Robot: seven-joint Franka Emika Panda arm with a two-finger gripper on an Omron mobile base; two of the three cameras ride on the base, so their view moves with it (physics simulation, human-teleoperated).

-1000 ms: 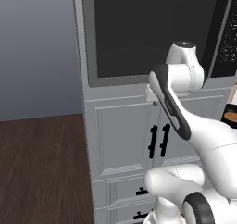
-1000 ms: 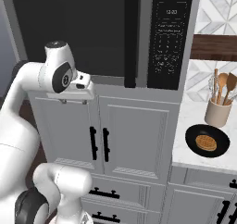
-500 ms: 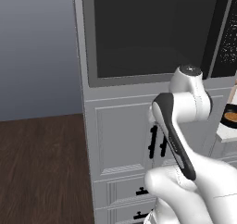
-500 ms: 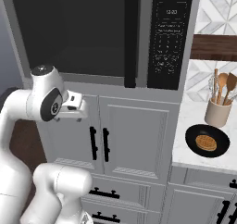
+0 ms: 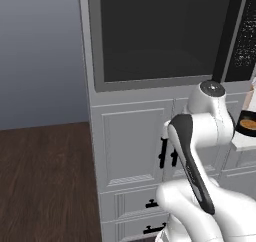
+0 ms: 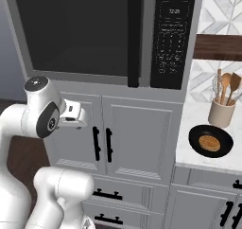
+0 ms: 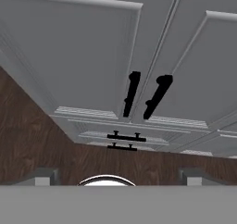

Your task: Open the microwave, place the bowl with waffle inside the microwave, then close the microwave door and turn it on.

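The microwave (image 6: 75,34) is built in above the cabinets, and its door (image 5: 160,36) with the dark window is shut. A vertical black bar handle (image 6: 134,34) stands beside the keypad panel (image 6: 172,39). On the white counter to the right rests the black bowl (image 6: 226,139) holding the golden waffle (image 6: 210,142); both also show at the right edge, bowl (image 5: 247,131). My gripper (image 7: 119,176) is open and empty, its fingertips (image 7: 44,176) wide apart. It hangs below the microwave, in front of the left cabinet door, far left of the bowl.
Two grey panelled cabinet doors with black handles (image 6: 101,144) stand under the microwave, with drawers (image 7: 122,142) below them and dark wood floor (image 5: 45,181) to the left. A beige utensil crock (image 6: 221,114) stands behind the bowl on the counter (image 6: 208,162).
The arm has folded downward. The hand dropped from the microwave's lower edge to the height of the cabinet doors. Bowl and microwave have not moved.
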